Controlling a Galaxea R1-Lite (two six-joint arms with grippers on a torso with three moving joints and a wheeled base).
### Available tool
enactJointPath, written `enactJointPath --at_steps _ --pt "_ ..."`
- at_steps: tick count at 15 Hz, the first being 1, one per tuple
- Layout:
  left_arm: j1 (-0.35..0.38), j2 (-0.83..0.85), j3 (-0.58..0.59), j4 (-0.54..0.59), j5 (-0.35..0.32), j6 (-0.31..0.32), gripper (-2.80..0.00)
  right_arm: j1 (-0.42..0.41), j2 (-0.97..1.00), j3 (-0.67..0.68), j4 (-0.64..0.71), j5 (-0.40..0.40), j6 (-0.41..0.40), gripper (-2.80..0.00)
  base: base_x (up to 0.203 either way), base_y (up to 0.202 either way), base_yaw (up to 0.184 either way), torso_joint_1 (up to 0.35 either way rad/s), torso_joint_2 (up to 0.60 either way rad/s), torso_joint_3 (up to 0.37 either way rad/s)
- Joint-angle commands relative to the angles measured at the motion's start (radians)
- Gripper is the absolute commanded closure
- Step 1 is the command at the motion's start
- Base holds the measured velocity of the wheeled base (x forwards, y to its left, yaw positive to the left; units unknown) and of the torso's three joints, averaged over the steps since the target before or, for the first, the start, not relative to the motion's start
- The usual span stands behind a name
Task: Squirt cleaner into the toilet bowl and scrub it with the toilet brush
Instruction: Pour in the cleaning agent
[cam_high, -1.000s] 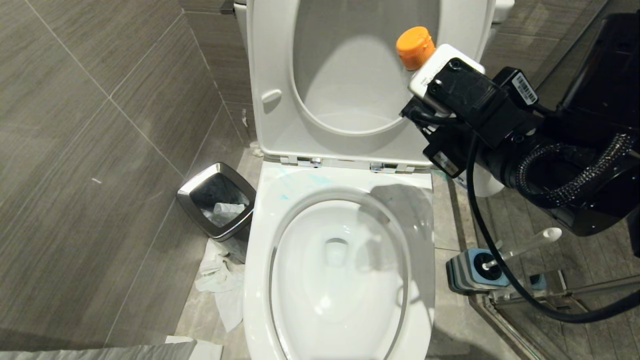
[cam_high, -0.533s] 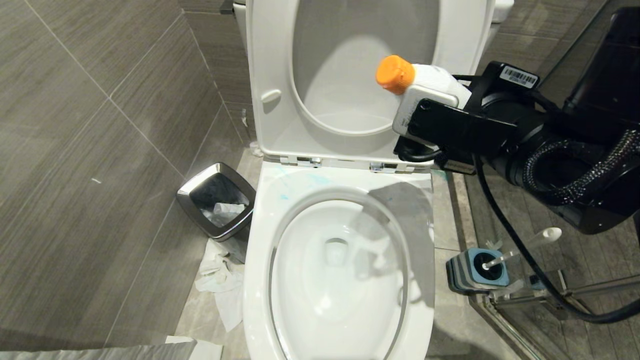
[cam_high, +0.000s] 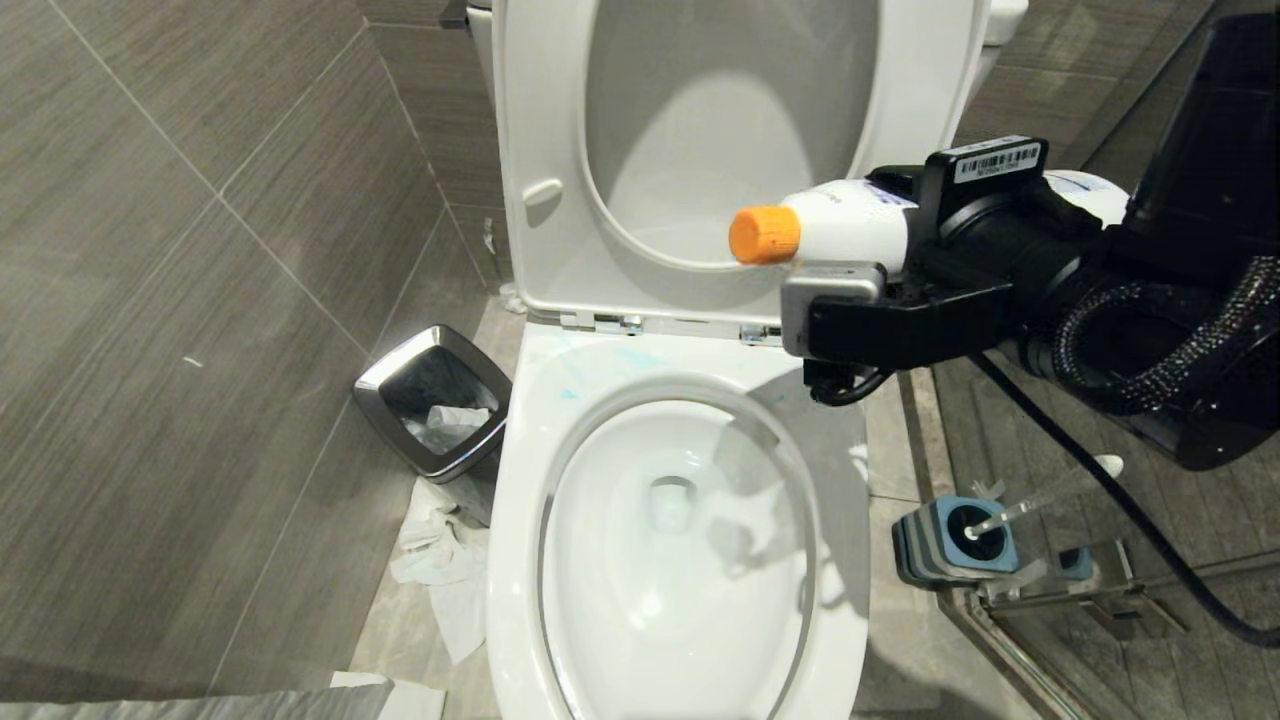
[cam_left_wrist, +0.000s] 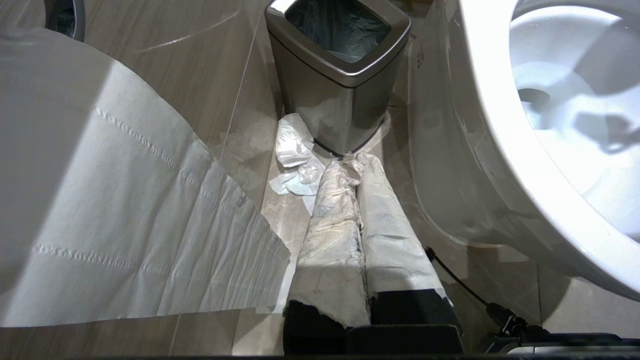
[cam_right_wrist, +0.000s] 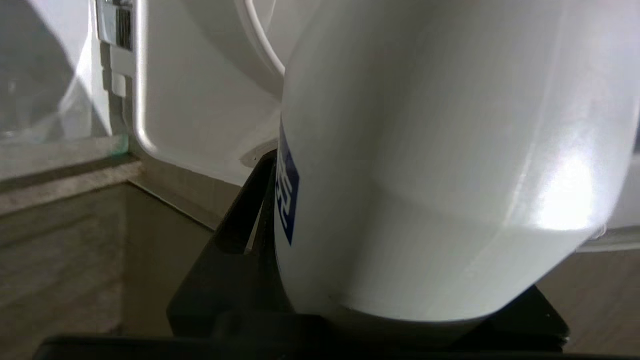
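Orange-capped and lying level, the white cleaner bottle (cam_high: 850, 228) is pinched in the right hand (cam_high: 860, 275) above the toilet bowl (cam_high: 675, 560)'s back rim, so the squirting step seems at hand, calling for tipping the nozzle down.

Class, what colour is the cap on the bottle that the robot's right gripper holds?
Orange, on the white bottle in the right gripper; clearest in the head view.
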Motion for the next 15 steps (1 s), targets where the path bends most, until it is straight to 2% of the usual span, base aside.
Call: enactJointPath --at_steps 1,5,8,15 --pt "0.001 0.001 0.006 0.0 0.001 0.0 0.0 0.0 0.001 -0.015 0.009 -0.005 -0.055 0.0 0.0 0.0 0.0 0.0 0.0 0.0" --pt "0.001 -0.001 0.006 0.0 0.001 0.0 0.0 0.006 0.003 -0.059 0.011 -0.004 -0.284 0.0 0.0 0.0 0.0 0.0 0.0 0.0" --pt "0.001 -0.001 0.006 0.0 0.001 0.0 0.0 0.033 0.002 -0.093 0.01 -0.003 -0.426 0.0 0.0 0.0 0.0 0.0 0.0 0.0" --pt "0.001 -0.001 0.006 0.0 0.001 -0.001 0.0 0.112 0.001 -0.151 0.013 -0.005 -0.683 0.0 0.0 0.0 0.0 0.0 0.0 0.0"
